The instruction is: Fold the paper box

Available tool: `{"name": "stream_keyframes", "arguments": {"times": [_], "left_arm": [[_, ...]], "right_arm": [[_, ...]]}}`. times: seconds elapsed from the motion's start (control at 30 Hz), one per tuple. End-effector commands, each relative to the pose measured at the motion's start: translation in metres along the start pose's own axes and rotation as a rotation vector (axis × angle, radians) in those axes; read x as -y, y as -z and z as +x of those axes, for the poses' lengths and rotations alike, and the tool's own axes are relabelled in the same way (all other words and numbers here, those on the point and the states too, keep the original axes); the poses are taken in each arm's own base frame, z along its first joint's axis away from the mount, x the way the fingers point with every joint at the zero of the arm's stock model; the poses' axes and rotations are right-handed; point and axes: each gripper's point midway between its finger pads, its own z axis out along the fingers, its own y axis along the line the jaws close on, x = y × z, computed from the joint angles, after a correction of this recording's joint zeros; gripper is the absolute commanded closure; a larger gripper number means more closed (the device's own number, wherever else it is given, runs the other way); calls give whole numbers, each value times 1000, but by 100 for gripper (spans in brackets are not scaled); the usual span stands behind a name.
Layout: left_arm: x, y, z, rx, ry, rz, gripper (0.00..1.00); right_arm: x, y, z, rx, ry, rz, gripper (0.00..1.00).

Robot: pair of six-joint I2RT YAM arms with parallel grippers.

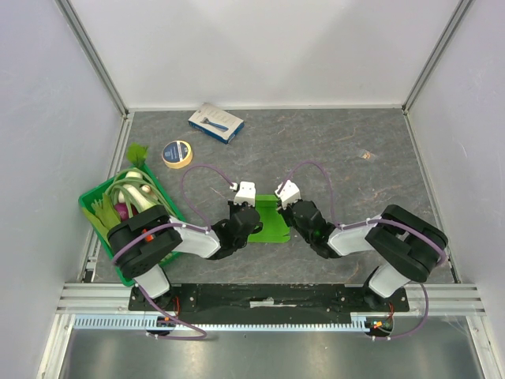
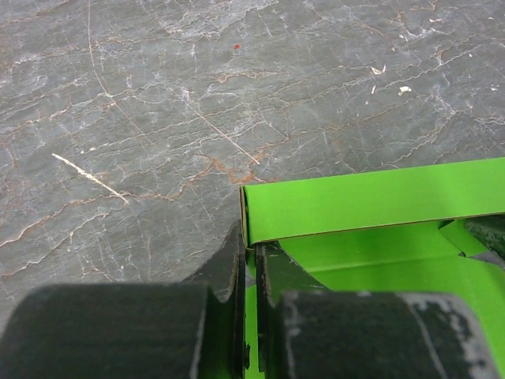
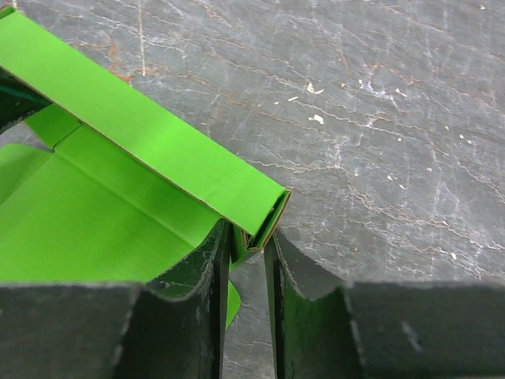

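Grey, veined and scuffed, the table [image 1: 355,158] lies bare just beyond both sets of fingertips, and the paper box [image 1: 268,221] sits on it between the two grippers, half formed, with one long wall rolled over into a double-thick rail. The left gripper [image 2: 249,253] is pressed together on the thin card of the side wall at its end of that rail. The right gripper [image 3: 248,237] has its jaws standing a little apart around the rail's other end. From its wrist view I cannot tell whether they bite the card or only bracket it. The risk, as I judge it, is at that right corner. If the jaws close off-centre, they may crush the rolled edge or catch only the loose tab hanging between them, and the fold could spring back open. A pull from either side while the other pinches may twist the light card, tear a crease, or drag the whole box across the smooth top. Small white crumbs dot the surface ahead of the right gripper. Close beside the left gripper's arm stands a green crate [image 1: 95,201] of vegetables. Farther beyond the left gripper lie a roll of tape [image 1: 177,153] and a blue-and-white carton [image 1: 215,122]. White walls [image 1: 260,47] close the cell.
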Motion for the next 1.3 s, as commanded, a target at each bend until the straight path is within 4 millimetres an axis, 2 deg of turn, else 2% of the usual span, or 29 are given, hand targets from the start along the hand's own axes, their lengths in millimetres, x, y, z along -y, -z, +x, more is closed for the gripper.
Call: {"name": "stream_keyframes", "arguments": {"times": [0.0,0.07,0.17,0.2,0.23,0.27,0.3,0.37,0.4,0.47,0.5,0.57,0.63,0.67,0.7,0.73,0.77,0.8,0.83,0.87,0.9,0.93,0.97,1.0,1.03,1.07,1.13,1.17,1.27], "left_arm": [[11,3,-9,7,38,38,98],[13,4,-9,1,49,42,98],[12,6,-10,-7,58,45,98],[13,7,-10,-11,58,54,90],[15,9,-11,-13,63,69,82],[13,12,-11,-15,74,82,74],[14,17,-21,4,95,106,59],[16,25,-22,3,97,163,49],[20,33,-33,21,125,207,42],[15,43,-27,-2,114,240,38],[18,55,-44,20,150,302,36],[10,68,-38,-17,149,336,34],[15,89,-58,-6,193,456,32],[8,88,-61,-23,207,456,32],[8,95,-52,-93,203,503,29],[8,98,-68,-102,257,530,28],[-8,86,-75,-119,303,493,28],[-2,91,-83,-156,329,565,28],[-10,82,-88,-166,364,561,27],[-7,79,-92,-181,370,593,24],[3,82,-108,-190,371,671,24],[0,72,-111,-209,376,660,24],[3,57,-94,-291,377,646,24],[12,55,-107,-310,389,712,24],[11,45,-106,-348,422,719,24],[17,34,-90,-422,448,735,26],[41,36,-96,-480,487,886,36],[49,30,-77,-552,511,906,48],[59,25,-58,-604,522,898,60]], "right_arm": [[14,-7,-32,96,-44,125,73],[19,-8,-32,96,-54,177,80],[14,-14,-29,77,-47,179,89],[14,-16,-25,65,-47,185,90],[15,-16,-24,63,-48,189,99],[16,-15,-24,63,-52,198,100],[16,-15,-24,66,-61,195,100],[16,-12,-23,73,-61,186,100],[13,-12,-22,70,-57,168,100],[16,-11,-24,67,-65,153,100],[11,-11,-21,56,-67,98,100],[17,-9,-24,48,-90,61,100],[12,-8,-26,32,-95,-14,100],[17,-6,-28,24,-97,-35,100],[14,-4,-30,23,-93,-70,100],[7,-2,-33,26,-84,-133,100],[7,0,-32,19,-82,-170,100],[5,0,-33,13,-77,-189,100],[-5,2,-33,15,-59,-263,100],[-4,1,-27,-13,-61,-275,100],[-6,0,-30,-8,-63,-291,100],[-9,1,-32,-1,-70,-316,100],[-13,2,-35,10,-82,-350,100],[-17,2,-39,17,-85,-375,100],[-19,3,-41,18,-85,-393,100],[-24,4,-40,8,-93,-420,100],[-27,4,-46,22,-100,-437,100],[-27,4,-49,30,-106,-437,100],[-29,4,-56,42,-118,-454,100]]}}
